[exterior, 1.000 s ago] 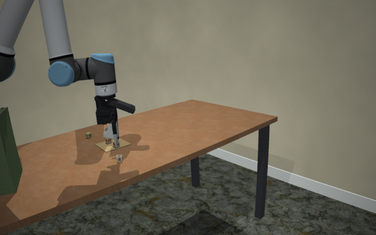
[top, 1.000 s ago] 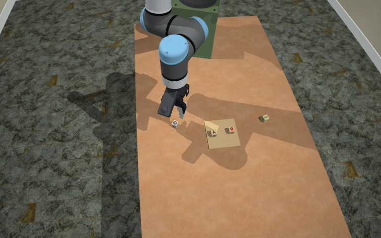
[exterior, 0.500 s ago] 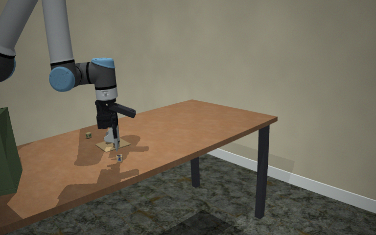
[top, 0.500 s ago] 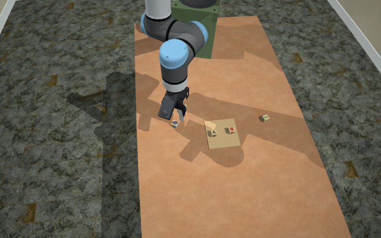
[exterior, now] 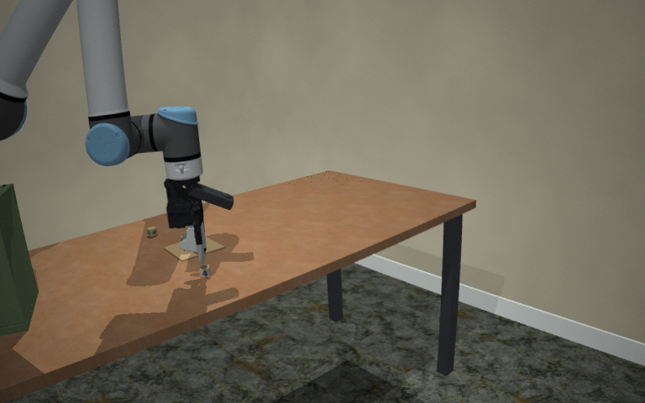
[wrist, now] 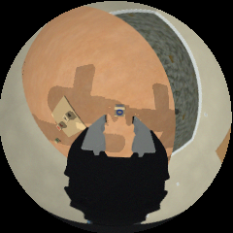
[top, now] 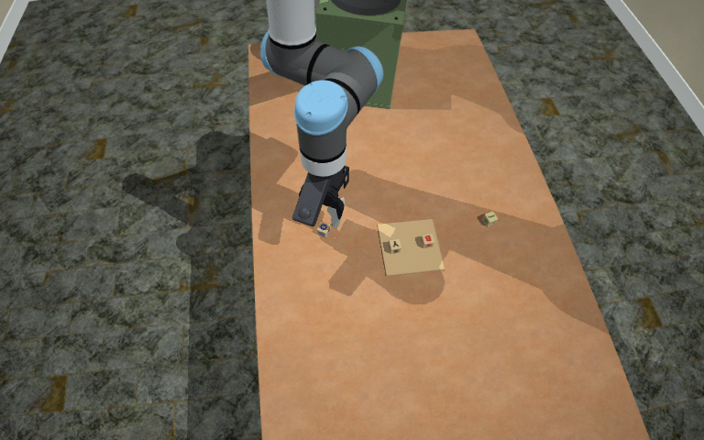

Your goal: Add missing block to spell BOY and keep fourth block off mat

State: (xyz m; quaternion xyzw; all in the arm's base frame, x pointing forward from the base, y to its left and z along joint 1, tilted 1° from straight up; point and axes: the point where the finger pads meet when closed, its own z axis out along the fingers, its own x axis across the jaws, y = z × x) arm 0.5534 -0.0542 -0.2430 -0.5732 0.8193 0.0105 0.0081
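Observation:
A tan mat [top: 412, 247] lies on the wooden table with two blocks on it: a block with a black Y [top: 394, 246] and a block with a red B [top: 427, 240], with a gap between them. A block with a blue O [top: 323, 228] lies on the table off the mat, to its left in the top view. My gripper [top: 334, 222] hangs just above this block, partly open and empty. In the wrist view the O block [wrist: 119, 111] sits just beyond the fingertips, on the line between them. The O block also shows in the exterior view [exterior: 205, 271], under the fingers [exterior: 201, 261].
A block with a green letter [top: 489, 218] lies off the mat on its other side, also seen in the exterior view [exterior: 152, 231]. The green robot pedestal [top: 357, 30] stands at the far end of the table. The table's left edge is close to the O block.

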